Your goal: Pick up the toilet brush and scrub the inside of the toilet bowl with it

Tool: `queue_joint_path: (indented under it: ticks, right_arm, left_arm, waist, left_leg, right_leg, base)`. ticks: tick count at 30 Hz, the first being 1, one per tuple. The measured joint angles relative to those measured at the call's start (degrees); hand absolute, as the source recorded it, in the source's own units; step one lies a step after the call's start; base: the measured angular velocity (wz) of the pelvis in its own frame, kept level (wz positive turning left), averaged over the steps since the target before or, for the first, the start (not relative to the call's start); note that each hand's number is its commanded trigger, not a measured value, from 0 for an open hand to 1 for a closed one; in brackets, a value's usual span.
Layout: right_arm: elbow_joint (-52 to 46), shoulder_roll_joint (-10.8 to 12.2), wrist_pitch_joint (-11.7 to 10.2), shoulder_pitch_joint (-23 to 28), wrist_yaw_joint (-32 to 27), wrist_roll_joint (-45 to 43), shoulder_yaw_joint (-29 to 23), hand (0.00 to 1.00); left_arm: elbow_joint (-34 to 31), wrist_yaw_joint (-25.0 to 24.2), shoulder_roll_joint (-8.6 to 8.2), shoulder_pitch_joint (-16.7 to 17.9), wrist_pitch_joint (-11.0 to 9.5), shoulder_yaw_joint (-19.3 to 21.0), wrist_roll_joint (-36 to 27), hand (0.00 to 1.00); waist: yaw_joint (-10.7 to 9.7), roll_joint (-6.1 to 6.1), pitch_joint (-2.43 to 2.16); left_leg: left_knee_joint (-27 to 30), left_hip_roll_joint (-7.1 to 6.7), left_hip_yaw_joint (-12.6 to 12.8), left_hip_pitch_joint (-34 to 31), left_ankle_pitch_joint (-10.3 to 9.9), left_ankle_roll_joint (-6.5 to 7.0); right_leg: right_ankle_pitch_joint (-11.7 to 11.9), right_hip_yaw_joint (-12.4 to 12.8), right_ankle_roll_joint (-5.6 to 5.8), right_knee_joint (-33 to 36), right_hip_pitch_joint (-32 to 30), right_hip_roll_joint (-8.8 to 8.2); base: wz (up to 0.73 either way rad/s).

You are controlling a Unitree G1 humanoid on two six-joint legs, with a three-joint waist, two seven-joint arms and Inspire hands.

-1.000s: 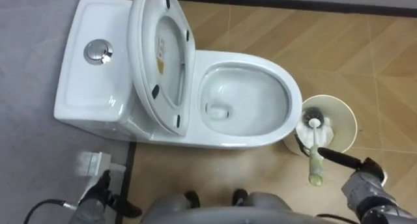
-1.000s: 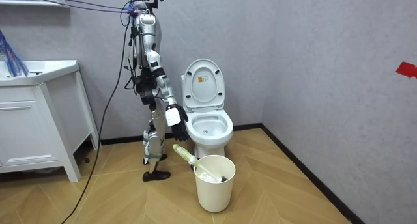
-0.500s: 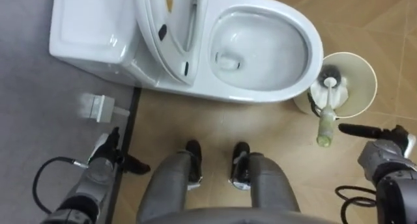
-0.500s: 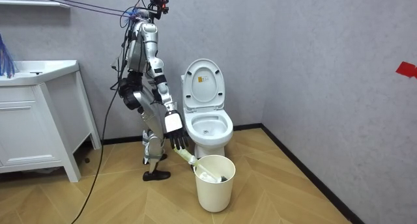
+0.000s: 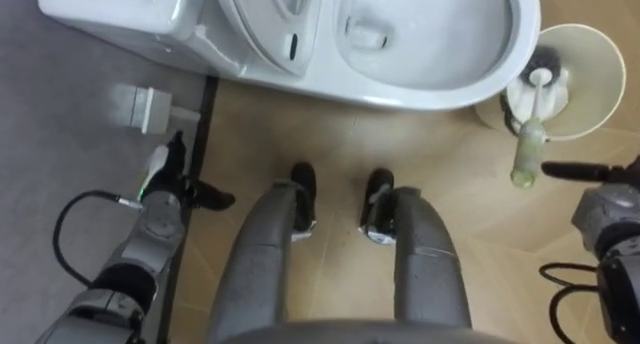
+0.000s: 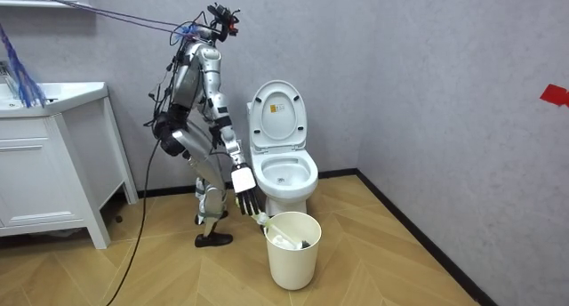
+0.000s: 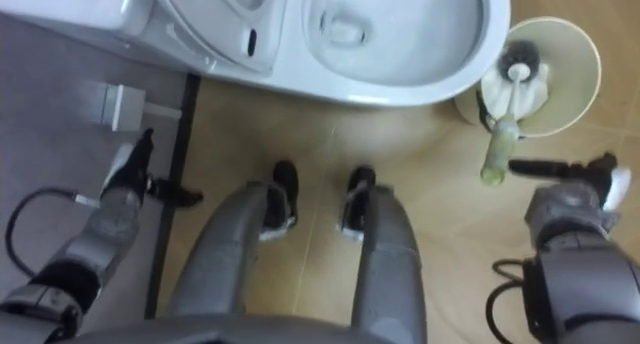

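The white toilet (image 5: 400, 84) stands in front of me with its lid raised against the tank and its bowl uncovered. To its right a cream bucket (image 5: 600, 54) holds the toilet brush (image 5: 528, 144), whose pale green handle leans out over the rim toward me. My right hand (image 5: 612, 206) is open, its dark fingers straight and pointing at the handle's end, a short way off it. In the room view this hand (image 6: 246, 199) hangs just above the handle (image 6: 259, 219). My left hand (image 5: 165, 179) hangs open by the grey wall, holding nothing.
A small white box (image 5: 150, 106) sits low against the grey wall, by the dark baseboard. A white vanity cabinet (image 6: 53, 173) stands at the room view's left. Wooden floor lies open around the bucket (image 6: 293, 248).
I have bent further forward, so the eye views have tipped down onto my legs. My right hand has come down from hip height toward the brush handle.
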Motion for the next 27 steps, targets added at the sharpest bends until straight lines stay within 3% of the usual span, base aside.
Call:
queue_joint_path:
  ticks: [6, 12, 19, 27]
  right_arm:
    - [-2.02, 0.08, -0.06, -0.69, 0.36, 4.69, 0.74, 0.0]
    - [-7.31, 0.09, -0.07, -1.63, -0.98, 9.92, 0.66, 0.0]
    - [-12.12, 0.1, -0.93, -1.57, -1.73, 21.31, 0.38, 0.0]
    - [-11.6, 0.09, -2.57, 0.02, -1.23, 22.57, 0.54, 0.0]
  left_arm:
    - [-0.24, 1.91, 0.14, -1.12, -0.09, -1.0, -0.27, 0.0]
    - [-2.21, 4.64, 0.13, -0.72, -0.09, -2.17, -0.19, 0.0]
    - [-4.95, 7.47, 0.16, 1.63, -1.06, -3.14, -2.5, 0.0]
    - [-4.64, 7.51, 0.18, 2.58, -1.41, -3.44, -2.52, 0.0]
  waist:
    - [1.44, 0.16, -0.03]
    - [0.73, -0.11, 0.03]
    - [-0.19, -0.5, -0.14]
    - [-0.69, -0.52, -0.15]
  left_leg:
    - [2.48, -0.04, 0.09, -3.95, -0.3, 0.03]
    - [4.92, -0.06, 0.81, -4.33, -1.29, 0.16]
    - [4.84, 1.17, 0.9, -3.71, -1.25, 0.17]
    - [3.93, 1.09, 0.91, -2.12, -1.26, 0.23]
  right_leg:
    - [-0.49, 0.33, -0.18, 2.78, -4.15, -0.15]
    - [-1.72, 0.67, -0.47, 6.09, -5.05, -1.1]
    - [-0.93, -0.08, -0.75, 4.37, -3.74, -0.56]
    - [-0.54, -0.28, -0.48, 3.1, -1.99, -0.02]
  base:
    - [0.01]
    - [0.0]
    - [-0.06]
    - [-0.01]
